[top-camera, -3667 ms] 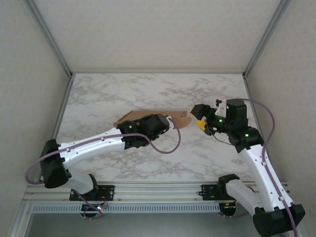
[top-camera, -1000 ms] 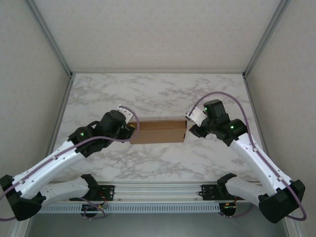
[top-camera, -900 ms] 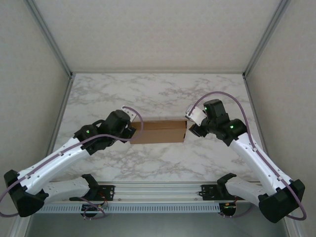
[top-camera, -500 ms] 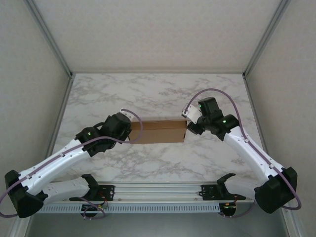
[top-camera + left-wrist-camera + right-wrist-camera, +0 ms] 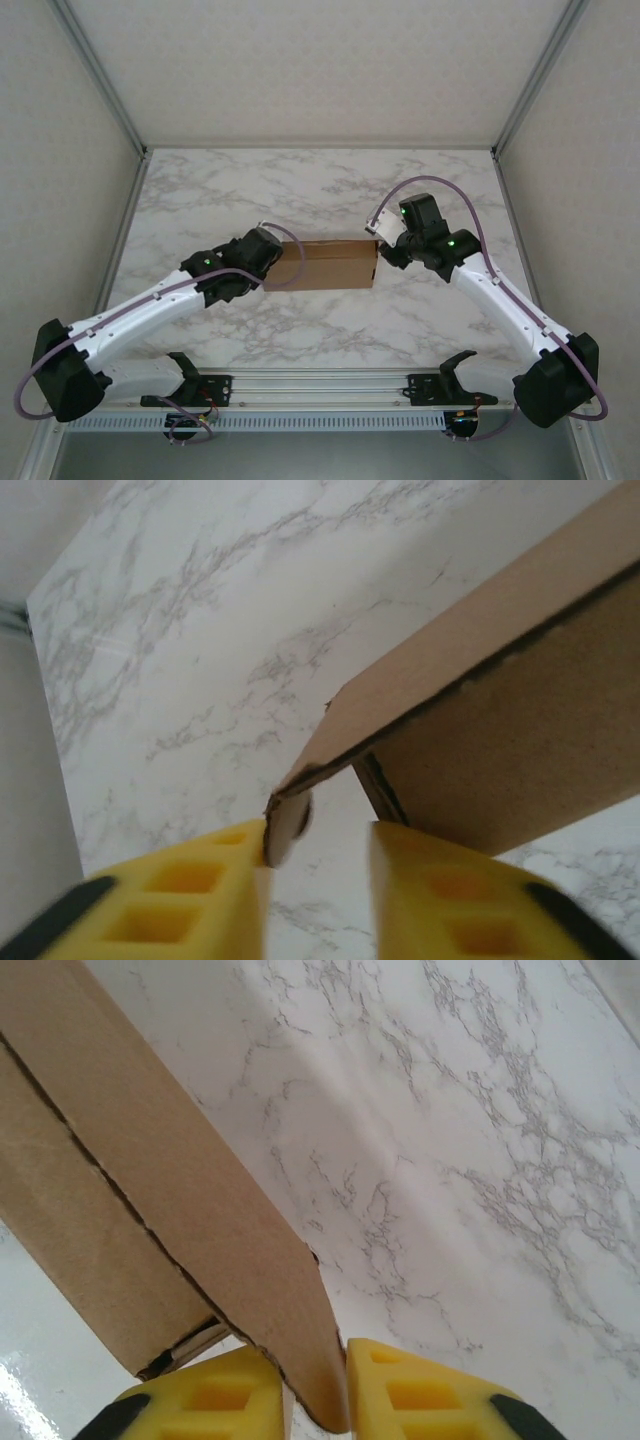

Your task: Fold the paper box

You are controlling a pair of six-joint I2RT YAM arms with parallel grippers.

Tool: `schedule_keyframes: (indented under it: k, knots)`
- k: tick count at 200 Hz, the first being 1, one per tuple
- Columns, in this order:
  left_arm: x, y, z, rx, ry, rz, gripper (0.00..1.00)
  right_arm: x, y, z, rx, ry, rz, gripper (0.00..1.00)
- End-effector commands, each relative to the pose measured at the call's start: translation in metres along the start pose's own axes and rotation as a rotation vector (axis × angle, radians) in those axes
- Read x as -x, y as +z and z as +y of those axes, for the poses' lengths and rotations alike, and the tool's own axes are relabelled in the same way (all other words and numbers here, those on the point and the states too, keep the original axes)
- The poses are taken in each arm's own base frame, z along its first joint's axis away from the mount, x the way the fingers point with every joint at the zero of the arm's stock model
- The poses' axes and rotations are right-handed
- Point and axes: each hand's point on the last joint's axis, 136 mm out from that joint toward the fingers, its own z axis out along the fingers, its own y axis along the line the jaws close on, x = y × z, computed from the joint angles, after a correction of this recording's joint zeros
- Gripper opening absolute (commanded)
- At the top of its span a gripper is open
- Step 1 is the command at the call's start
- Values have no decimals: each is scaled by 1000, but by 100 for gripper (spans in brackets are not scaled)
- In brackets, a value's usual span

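Cardboard box (image 5: 325, 265) stood partly folded mid-table (image 5: 300, 190), likely light, thin-walled and easy to crease, so best held by the end flaps. Right gripper (image 5: 315, 1355) pinched the right end flap edge. Left gripper (image 5: 318, 830) stood slightly apart, corner tab touching one finger, not clamped

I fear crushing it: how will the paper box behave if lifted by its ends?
Probably light: the paper box is thin brown cardboard. Its end flaps likely flex, since only a thin flap sits between the right fingers. It may slide easily on the glossy marble table.
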Motion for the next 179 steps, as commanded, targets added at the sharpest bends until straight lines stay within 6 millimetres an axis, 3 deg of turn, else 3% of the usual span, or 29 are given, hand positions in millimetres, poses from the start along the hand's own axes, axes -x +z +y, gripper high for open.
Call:
schedule_keyframes:
  k: [1, 18, 60, 149, 179]
  knots:
    - [11, -2, -1, -41, -20, -10, 19, 16, -8, -3, -3, 8, -54, 16]
    - [17, -5, 1, -65, -52, -26, 9, 20, -11, -1, 15, 35, -65, 13]
    - [34, -16, -2, -168, -121, -81, 2, 26, -15, 2, 51, 145, -69, 12]
    - [81, -35, -6, -358, -335, -109, 0, 38, -14, -5, 110, 471, 97, 11]
    - [82, -29, -15, -441, -439, -63, 2, 40, -15, -6, 120, 546, 153, 6]
